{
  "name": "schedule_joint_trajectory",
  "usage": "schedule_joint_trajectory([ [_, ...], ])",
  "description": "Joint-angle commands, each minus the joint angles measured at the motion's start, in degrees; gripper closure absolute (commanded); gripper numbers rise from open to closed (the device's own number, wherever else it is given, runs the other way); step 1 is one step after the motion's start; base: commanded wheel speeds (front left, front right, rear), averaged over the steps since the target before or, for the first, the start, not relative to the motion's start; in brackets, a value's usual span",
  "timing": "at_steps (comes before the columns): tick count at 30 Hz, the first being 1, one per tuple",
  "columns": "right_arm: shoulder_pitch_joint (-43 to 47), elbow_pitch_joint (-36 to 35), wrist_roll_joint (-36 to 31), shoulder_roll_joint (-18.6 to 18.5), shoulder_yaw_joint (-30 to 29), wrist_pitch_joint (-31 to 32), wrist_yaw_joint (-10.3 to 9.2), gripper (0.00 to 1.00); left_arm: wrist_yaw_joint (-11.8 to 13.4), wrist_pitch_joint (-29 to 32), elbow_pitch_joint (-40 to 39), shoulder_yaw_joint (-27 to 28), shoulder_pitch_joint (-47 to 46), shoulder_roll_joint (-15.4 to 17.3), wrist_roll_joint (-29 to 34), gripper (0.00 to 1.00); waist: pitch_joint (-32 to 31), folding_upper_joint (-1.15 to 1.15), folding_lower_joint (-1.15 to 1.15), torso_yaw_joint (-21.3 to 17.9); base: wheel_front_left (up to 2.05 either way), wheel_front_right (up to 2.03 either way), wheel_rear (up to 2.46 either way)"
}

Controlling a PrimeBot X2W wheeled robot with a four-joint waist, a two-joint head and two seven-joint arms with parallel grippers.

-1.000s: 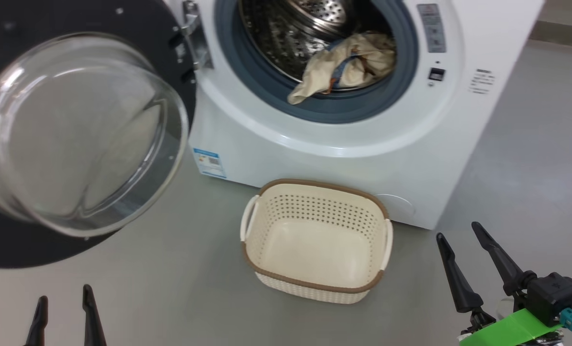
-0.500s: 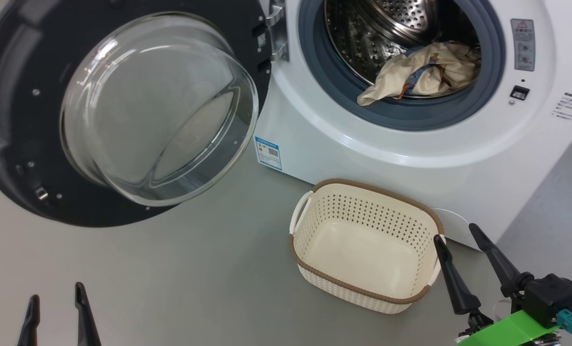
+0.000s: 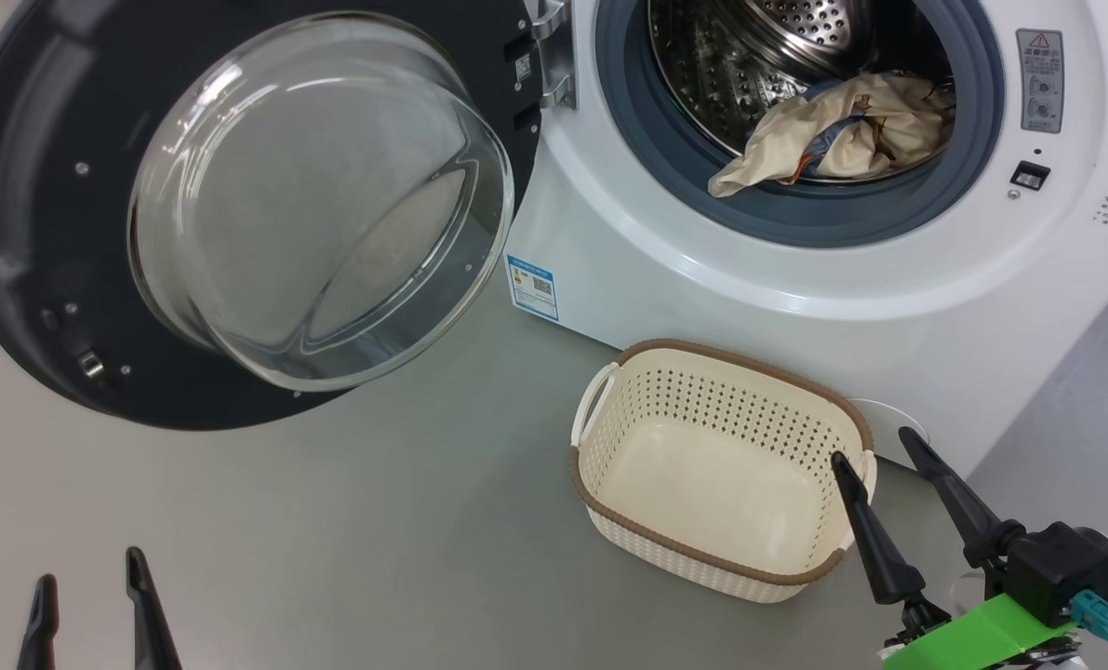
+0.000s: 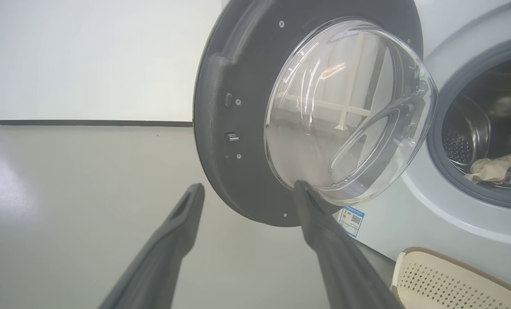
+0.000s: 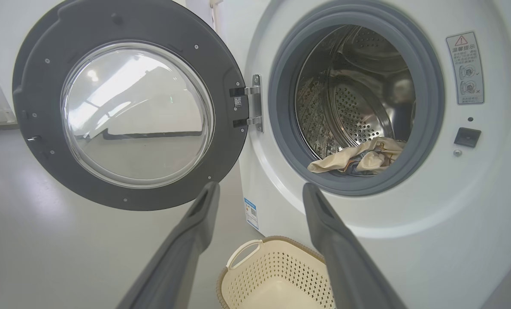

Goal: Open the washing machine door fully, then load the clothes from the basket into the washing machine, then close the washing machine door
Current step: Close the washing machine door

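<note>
The washing machine (image 3: 795,307) stands with its door (image 3: 42,233) swung wide open to the left, glass bowl (image 3: 321,195) bulging toward me. Cream and blue clothes (image 3: 842,130) lie in the steel drum, one end draped on the grey ring; the right wrist view shows the clothes (image 5: 358,159) too. The cream basket (image 3: 716,558) sits on the floor before the machine with nothing in it. My left gripper (image 3: 88,582) is open at the lower left, below the door. My right gripper (image 3: 874,447) is open by the basket's right end.
Grey floor (image 3: 377,521) stretches between the door and the basket. A white wall with a dark skirting (image 4: 88,123) runs behind the door. The door's latch pin (image 4: 232,137) sticks out on its inner rim. A blue label (image 3: 532,288) marks the machine's lower front.
The camera has swung left, so the whole picture has shifted right and more of the door shows. Both grippers stay open and low.
</note>
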Motion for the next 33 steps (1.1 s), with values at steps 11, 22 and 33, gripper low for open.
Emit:
schedule_joint_trajectory([
  [11, 0.0, -2.0, 0.0, 0.6, -0.6, -0.5, 0.25, 0.00, -5.9, -0.4, -3.8, 4.8, -6.3, 0.6, -6.2, 1.00, 0.0, 0.00, 0.00, -1.9, 0.00, 0.00, 0.00],
  [22, -0.6, -2.6, 0.0, 0.2, -1.2, -0.5, 0.25, 0.00, -9.9, -0.3, -2.1, 9.9, -25.3, 8.8, -17.4, 1.00, 2.6, 0.00, 0.00, -5.3, 0.00, 0.00, 0.00],
  [33, -2.1, -3.2, -0.1, -0.8, -1.0, -0.5, 0.25, 0.00, -10.1, 7.0, 17.8, 12.1, -47.2, 23.8, -29.5, 1.00, 6.4, 0.00, 0.00, -7.8, 0.00, 0.00, 0.00],
])
